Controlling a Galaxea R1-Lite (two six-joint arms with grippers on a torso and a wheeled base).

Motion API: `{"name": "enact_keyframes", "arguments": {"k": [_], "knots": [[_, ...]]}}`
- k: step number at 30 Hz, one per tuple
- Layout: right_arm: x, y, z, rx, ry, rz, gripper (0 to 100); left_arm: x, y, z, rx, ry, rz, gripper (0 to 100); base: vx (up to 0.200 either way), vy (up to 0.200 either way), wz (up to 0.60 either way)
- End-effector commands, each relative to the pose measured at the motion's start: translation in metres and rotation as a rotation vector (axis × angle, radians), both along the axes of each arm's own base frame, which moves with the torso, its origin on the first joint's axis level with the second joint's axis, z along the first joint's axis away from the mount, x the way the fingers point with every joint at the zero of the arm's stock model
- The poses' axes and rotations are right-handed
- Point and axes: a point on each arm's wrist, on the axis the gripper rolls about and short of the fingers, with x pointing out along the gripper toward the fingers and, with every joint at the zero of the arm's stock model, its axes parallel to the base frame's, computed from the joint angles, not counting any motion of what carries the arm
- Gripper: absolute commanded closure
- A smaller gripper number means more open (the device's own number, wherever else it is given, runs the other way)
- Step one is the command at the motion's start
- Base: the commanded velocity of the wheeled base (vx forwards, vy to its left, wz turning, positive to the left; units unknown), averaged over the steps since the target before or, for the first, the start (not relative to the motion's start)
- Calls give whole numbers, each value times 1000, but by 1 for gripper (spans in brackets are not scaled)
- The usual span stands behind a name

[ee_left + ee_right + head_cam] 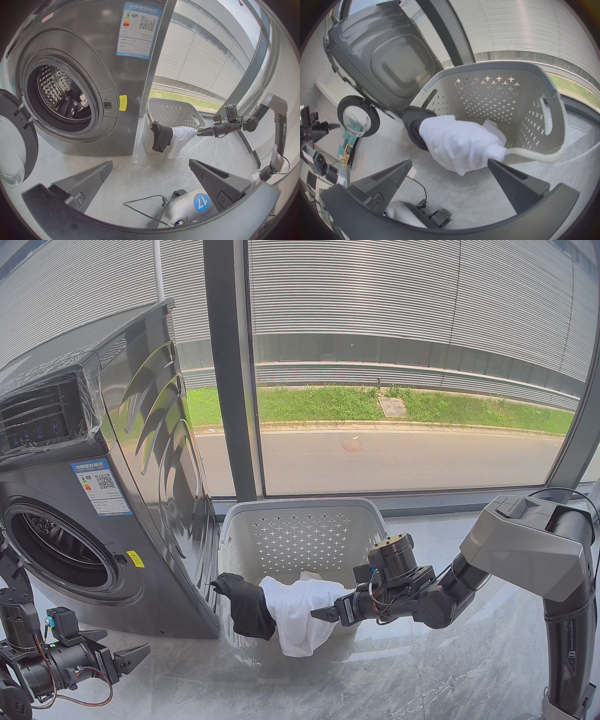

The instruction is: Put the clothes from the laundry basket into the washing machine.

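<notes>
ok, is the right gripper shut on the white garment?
No, the right gripper has its fingers wide apart, not closed on the white garment draped over the laundry basket rim.

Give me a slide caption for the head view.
Right tool beside white cloth and black cloth draped over the basket rim, by the washing machine.

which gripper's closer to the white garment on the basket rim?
Right. The right gripper is open right beside the white garment on the laundry basket rim; the left gripper sits low before the washing machine, farther off.
</notes>
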Motion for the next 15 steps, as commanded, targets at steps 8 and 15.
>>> {"name": "enact_keyframes", "arguments": {"k": [8, 15], "knots": [[-3, 29, -25, -58, 3, -64, 0, 0, 0, 3, -1, -25, 2, 0, 0, 0, 0], [6, 31, -28, -72, -22, -168, 0, -1, 0, 4, -1, -31, 1, 0, 0, 0, 0]]}}
